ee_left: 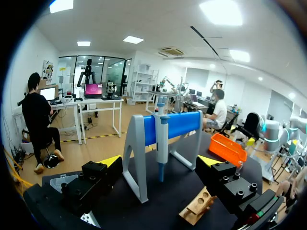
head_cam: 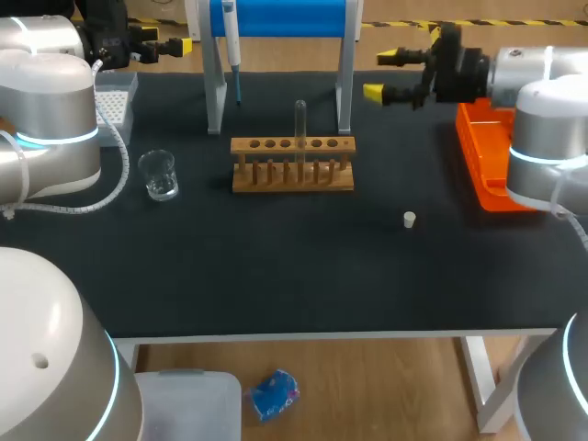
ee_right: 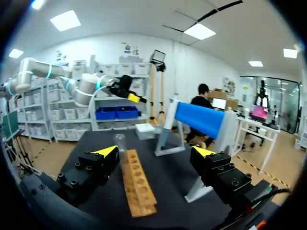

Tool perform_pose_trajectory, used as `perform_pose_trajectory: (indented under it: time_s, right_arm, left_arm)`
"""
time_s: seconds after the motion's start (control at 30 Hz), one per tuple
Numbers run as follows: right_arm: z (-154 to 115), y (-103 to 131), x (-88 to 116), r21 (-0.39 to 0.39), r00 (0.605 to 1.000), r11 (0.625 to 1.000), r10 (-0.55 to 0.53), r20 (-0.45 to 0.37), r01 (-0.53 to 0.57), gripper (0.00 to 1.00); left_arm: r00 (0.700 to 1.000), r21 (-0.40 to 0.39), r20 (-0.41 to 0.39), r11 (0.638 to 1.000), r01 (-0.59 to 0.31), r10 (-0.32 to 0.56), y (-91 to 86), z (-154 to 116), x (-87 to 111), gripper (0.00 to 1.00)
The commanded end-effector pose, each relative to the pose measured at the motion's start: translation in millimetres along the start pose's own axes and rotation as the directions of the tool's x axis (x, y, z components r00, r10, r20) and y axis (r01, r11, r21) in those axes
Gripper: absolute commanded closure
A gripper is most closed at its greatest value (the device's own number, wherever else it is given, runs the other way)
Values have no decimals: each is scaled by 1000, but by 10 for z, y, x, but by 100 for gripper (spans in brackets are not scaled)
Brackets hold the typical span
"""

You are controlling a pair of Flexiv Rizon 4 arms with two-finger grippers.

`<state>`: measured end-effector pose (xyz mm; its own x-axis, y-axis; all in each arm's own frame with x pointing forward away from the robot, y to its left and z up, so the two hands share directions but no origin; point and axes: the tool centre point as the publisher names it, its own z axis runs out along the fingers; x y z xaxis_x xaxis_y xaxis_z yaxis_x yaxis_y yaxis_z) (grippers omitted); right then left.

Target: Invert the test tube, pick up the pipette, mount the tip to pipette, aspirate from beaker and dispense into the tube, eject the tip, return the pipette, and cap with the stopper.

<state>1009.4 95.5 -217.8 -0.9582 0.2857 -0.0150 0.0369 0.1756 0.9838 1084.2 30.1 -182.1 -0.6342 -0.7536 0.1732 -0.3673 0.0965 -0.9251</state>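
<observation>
A dark table (head_cam: 303, 276) carries a long wooden rack with a row of holes (head_cam: 292, 163) at its centre. A clear glass test tube (head_cam: 299, 124) stands upside down in one of the rack's middle holes. At the rack's nine o'clock, well apart, sits a small clear glass beaker (head_cam: 159, 175). A little white stopper (head_cam: 409, 219) lies on the mat at about the rack's four o'clock.

At twelve o'clock from the rack rises a white-legged stand with a blue bar (head_cam: 280, 18). A white and blue pipette (head_cam: 231, 46) hangs from the stand's left end, point down. A pale box of tips (head_cam: 115, 101) rests at the beaker's eleven o'clock, and a flat orange tray (head_cam: 487, 165) lies at the rack's three o'clock.

The left gripper (head_cam: 170, 48) hangs at the table's ten o'clock corner, claw spread apart and holding nothing. From its wrist, the pipette (ee_left: 162, 143) is ahead of the open fingers (ee_left: 111, 160). The right gripper (head_cam: 384, 75) hangs above the tray's far end, at the rack's two o'clock. Its claw is likewise apart and empty, and the rack (ee_right: 138, 189) and tube (ee_right: 120, 146) lie ahead of it.
</observation>
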Motion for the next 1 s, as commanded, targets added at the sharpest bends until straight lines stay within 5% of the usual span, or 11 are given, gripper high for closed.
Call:
perform_pose_trajectory:
  time_s: [0.03,0.1,0.53,0.77,1.0]
  right_arm:
    - [-105,-133,243,-32,985,999,-34,-167,29,0]
    - [-148,-211,376,-10,979,999,-41,-198,39,0]
    - [-148,-211,376,-10,979,999,-41,-198,39,0]
    - [176,-348,760,-63,937,998,-47,-347,26,0]
    - [286,-417,852,-53,908,996,-82,-410,66,0]
  left_arm:
    - [1000,1,0,1000,0,0,2,-1,0,0]
    - [1000,1,0,1000,0,0,2,-1,0,0]
    - [1000,1,0,1000,0,0,2,-1,0,0]
    - [1000,1,0,1000,0,0,2,-1,0,0]
    - [1000,1,0,1000,0,0,2,-1,0,0]
